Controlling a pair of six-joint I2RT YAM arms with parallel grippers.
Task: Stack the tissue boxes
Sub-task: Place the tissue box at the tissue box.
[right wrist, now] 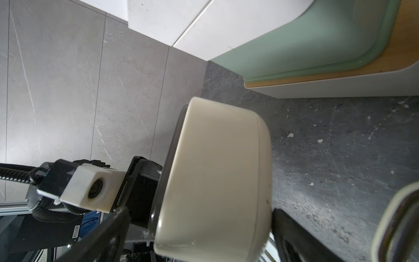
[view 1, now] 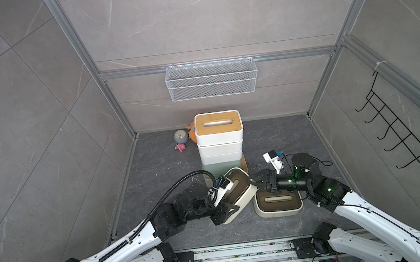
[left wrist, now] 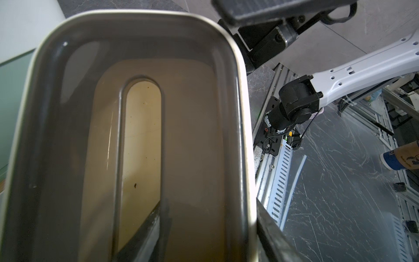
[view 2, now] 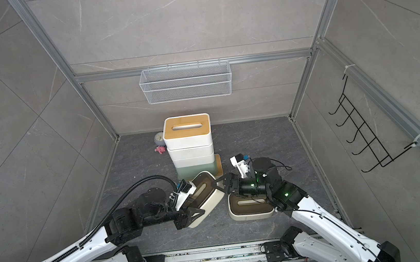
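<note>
Left tool (view 1: pixel 230 202) grips a cream box (view 1: pixel 243 195), lifted and tilted at lower centre in both top views, one jaw through its lid slot, the other outside its wall. Right tool (view 1: pixel 253 180), spread wide, straddles that box's end. A second cream box (view 1: pixel 280 211) lies flat on the worktop (view 1: pixel 284 134) just right of it. The stack of boxes (view 1: pixel 219 136) stands at centre.

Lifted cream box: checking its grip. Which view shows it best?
Left wrist: the lifted cream box fills it, lid and slot clear, a jaw in the slot. Top views show it tilted, partly hidden; right wrist shows mostly its side.
</note>
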